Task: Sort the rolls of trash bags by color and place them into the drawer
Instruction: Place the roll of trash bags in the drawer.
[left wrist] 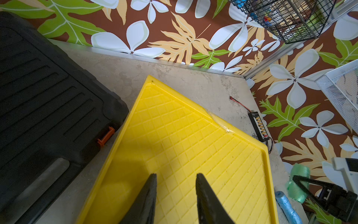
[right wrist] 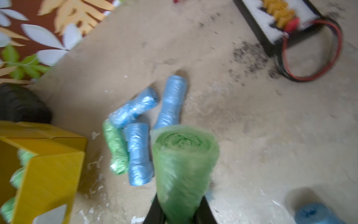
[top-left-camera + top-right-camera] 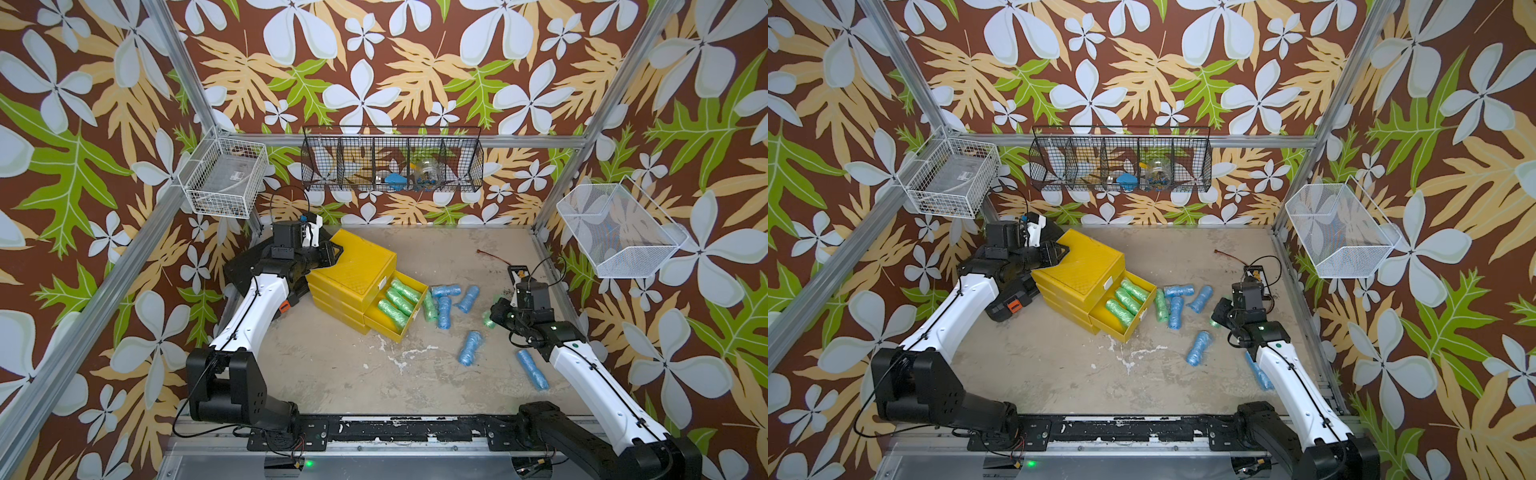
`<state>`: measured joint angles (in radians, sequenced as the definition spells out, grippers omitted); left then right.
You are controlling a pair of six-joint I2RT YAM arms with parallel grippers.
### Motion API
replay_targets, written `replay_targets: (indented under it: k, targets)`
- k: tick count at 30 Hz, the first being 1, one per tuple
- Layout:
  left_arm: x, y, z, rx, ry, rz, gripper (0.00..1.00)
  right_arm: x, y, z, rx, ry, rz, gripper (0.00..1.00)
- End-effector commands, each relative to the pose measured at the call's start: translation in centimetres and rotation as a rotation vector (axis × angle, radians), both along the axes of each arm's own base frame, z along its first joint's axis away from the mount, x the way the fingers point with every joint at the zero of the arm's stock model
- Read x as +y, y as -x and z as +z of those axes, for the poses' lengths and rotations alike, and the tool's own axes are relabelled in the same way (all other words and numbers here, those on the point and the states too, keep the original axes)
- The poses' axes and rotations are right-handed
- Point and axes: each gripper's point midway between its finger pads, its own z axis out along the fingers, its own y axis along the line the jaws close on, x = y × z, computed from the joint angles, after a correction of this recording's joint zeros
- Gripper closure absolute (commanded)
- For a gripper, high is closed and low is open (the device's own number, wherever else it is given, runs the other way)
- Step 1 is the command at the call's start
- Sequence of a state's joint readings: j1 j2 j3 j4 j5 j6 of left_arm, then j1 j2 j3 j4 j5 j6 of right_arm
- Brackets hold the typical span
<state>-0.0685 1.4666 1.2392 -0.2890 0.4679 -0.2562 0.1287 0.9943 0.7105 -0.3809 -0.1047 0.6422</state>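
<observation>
The right gripper (image 2: 179, 213) is closed on a green roll (image 2: 184, 164), which stands up out of the jaws clear of the floor (the wrist view is blurred, but the grip is plain). Just ahead of the fingertips lies a cluster on the floor: three blue rolls (image 2: 138, 153) and one loose green one (image 2: 115, 147), touching each other. Back toward this arm's base lie two more blue rolls (image 3: 469, 347), well apart from one another. Beyond the cluster, the pulled-out drawer (image 3: 384, 328) sits below the top one and holds several green rolls in a row (image 3: 399, 299). It belongs to the yellow chest (image 3: 357, 257). Farthest off, the left gripper (image 1: 176, 175) hangs over the chest's gridded top, jaws narrowly apart and empty. Beside that hand lies the black tool case (image 1: 48, 87).
</observation>
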Motion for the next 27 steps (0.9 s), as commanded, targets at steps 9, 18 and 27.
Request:
replay_targets:
  k: [9, 18, 27]
  targets:
    - [0.5, 0.4, -1.0, 0.048, -0.022, 0.017, 0.63, 16.6, -1.6, 10.9, -0.376, -0.070, 0.722, 1.00]
    - [0.5, 0.4, -0.9, 0.050, -0.029, 0.021, 0.63, 26.3, 1.6, 10.1, -0.444, 0.065, 1.063, 1.00]
    - [0.6, 0.4, -0.8, 0.052, -0.034, 0.019, 0.63, 29.4, 1.6, 7.6, -0.470, 0.193, 1.142, 0.99]
